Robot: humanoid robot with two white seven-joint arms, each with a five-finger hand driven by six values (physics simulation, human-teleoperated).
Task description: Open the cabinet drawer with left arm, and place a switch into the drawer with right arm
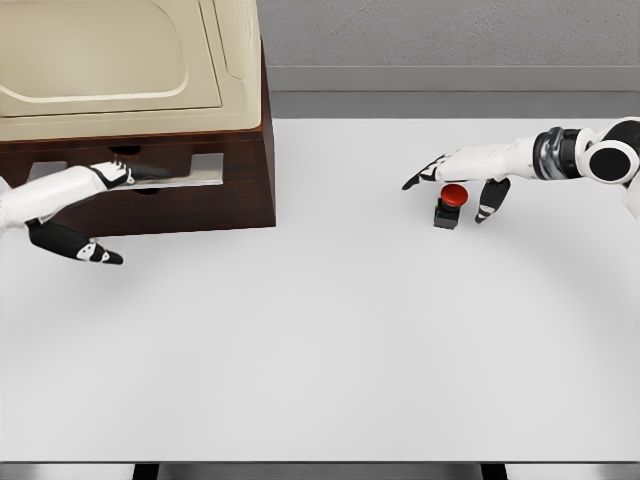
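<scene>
The switch (449,205), a black base with a red button, is seen standing on the white tabletop (330,340), directly beneath the right hand (458,175). Its fingers (492,200) are spread over and around the button, nothing being held. The left hand (95,185) is reached to the drawer (185,170) of the cabinet (170,190); its grip cannot be told.

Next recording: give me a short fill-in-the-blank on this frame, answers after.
1. The switch has a ____ button on top.
2. The right robot hand hovers over the ____.
3. The left robot hand reaches into the brown cabinet at its ____.
4. The switch stands on the white ____.

Answers: red; switch; drawer; table
</scene>
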